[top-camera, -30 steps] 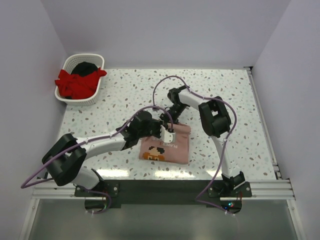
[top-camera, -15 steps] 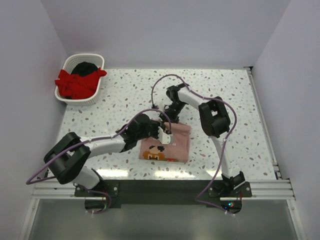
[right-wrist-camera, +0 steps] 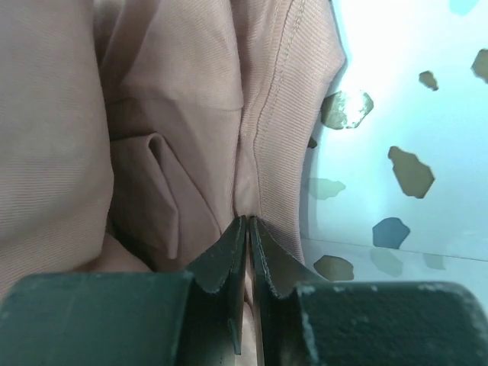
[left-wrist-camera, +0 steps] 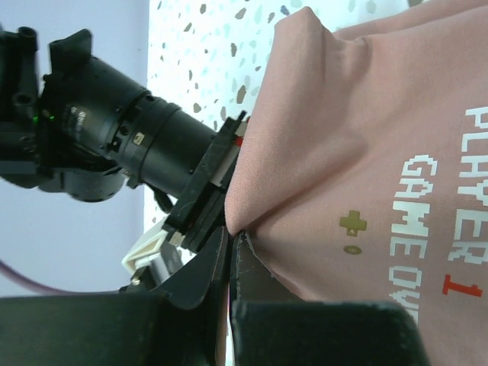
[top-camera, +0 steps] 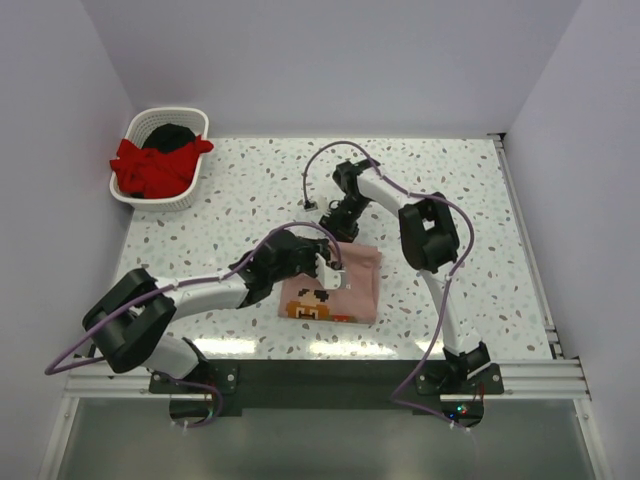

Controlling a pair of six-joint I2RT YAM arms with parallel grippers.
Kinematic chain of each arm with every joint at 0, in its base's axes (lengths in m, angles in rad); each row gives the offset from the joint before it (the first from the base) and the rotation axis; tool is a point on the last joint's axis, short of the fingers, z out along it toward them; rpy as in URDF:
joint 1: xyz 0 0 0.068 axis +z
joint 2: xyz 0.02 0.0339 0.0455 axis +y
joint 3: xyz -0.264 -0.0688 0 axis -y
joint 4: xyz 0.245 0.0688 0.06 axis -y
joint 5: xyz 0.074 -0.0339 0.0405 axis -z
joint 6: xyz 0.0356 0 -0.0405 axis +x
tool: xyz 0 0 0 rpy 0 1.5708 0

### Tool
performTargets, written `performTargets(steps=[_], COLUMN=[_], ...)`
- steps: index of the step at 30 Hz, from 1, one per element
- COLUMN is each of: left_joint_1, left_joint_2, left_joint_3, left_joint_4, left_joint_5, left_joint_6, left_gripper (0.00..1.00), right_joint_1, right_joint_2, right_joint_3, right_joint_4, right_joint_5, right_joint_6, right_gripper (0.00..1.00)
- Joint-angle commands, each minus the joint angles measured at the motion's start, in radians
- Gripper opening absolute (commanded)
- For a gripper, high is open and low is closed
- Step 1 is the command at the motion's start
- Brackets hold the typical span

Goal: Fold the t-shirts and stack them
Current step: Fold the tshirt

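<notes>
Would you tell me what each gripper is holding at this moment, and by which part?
Both grip the salmon-pink t-shirt: the left gripper pinches a folded edge, and the right gripper pinches cloth beside a stitched hem.

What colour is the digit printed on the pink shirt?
Red digit on pink shirt; left wrist view.

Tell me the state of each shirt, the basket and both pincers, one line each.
pink t-shirt: folded on the table, print up.
basket: upright, holding two shirts.
red t-shirt: crumpled in the basket, draped over its rim.
black t-shirt: bunched in the basket, behind the red one.
left pincer: shut on the pink t-shirt.
right pincer: shut on the pink t-shirt.
</notes>
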Motion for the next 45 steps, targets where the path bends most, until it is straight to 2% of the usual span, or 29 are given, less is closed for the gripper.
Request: performTargets(steps=[1,8,9,10,13,14,17,18,20,21,23,24,26,27,31,33,35,38,40,45], left_joint_1=[0.001,0.017,0.015,0.015,0.017,0.020,0.058,0.085,0.110,0.138,0.171,0.205,0.236,0.276,0.377,0.434,0.486,0.508,0.517,0.518], left_joint_2=[0.013,0.092,0.097,0.099,0.080,0.055,-0.018,-0.035,-0.070,-0.078,-0.088,-0.088,-0.064,-0.053,0.014,0.082,0.175,0.319,0.400,0.499], left_joint_3=[0.019,0.045,0.046,0.048,0.060,0.078,0.175,0.201,0.262,0.282,0.333,0.342,0.378,0.382,0.433,0.496,0.589,0.730,0.787,0.879], left_joint_4=[0.143,0.177,0.170,0.158,0.116,0.095,-0.143,-0.287,-0.403,-0.527,-0.631,-0.704,-0.792,-0.836,-0.887,-0.913,-0.959,-1.092,-1.151,-1.123], left_joint_5=[-0.048,-0.037,-0.035,-0.032,-0.051,-0.057,0.023,0.103,0.168,0.243,0.316,0.384,0.435,0.498,0.604,0.649,0.685,0.748,0.772,0.773], left_joint_6=[0.019,0.019,0.024,0.022,0.005,-0.027,-0.118,-0.137,-0.194,-0.211,-0.269,-0.287,-0.324,-0.337,-0.410,-0.455,-0.467,-0.414,-0.387,-0.421], left_gripper=[0.00,0.00,0.04,0.19,0.40,0.43,0.50,0.51,0.54,0.55,0.56,0.57,0.57,0.57,0.58,0.58,0.59,0.63,0.66,0.68], right_joint_1=[-0.001,-0.007,-0.008,-0.011,-0.021,-0.021,-0.021,-0.021,-0.021,-0.019,-0.019,-0.022,-0.025,-0.028,-0.054,-0.099,-0.151,-0.208,-0.218,-0.218], right_joint_2=[0.051,0.025,0.022,0.019,0.002,-0.019,-0.067,-0.079,-0.096,-0.111,-0.128,-0.144,-0.165,-0.176,-0.230,-0.237,-0.239,-0.262,-0.291,-0.371], right_joint_3=[0.004,-0.030,-0.024,-0.013,0.027,0.039,0.048,0.053,0.085,0.097,0.133,0.144,0.159,0.159,0.156,0.167,0.187,0.150,0.051,-0.157], right_joint_4=[-0.011,0.004,0.006,0.004,-0.011,-0.014,-0.011,-0.008,-0.016,-0.023,-0.038,-0.051,-0.063,-0.069,-0.077,-0.115,-0.164,-0.238,-0.203,-0.030], right_joint_5=[-0.006,-0.006,-0.004,0.003,0.052,0.090,0.164,0.184,0.248,0.275,0.315,0.357,0.385,0.404,0.434,0.412,0.321,0.174,0.125,0.047], right_joint_6=[-0.036,-0.044,-0.035,-0.032,-0.027,-0.027,-0.032,-0.032,-0.033,-0.033,-0.041,-0.047,-0.056,-0.064,-0.063,-0.049,-0.050,-0.053,-0.046,0.002], right_gripper=[0.10,0.11,0.11,0.12,0.17,0.19,0.27,0.30,0.33,0.35,0.40,0.47,0.55,0.62,0.64,0.64,0.64,0.66,0.72,0.74])
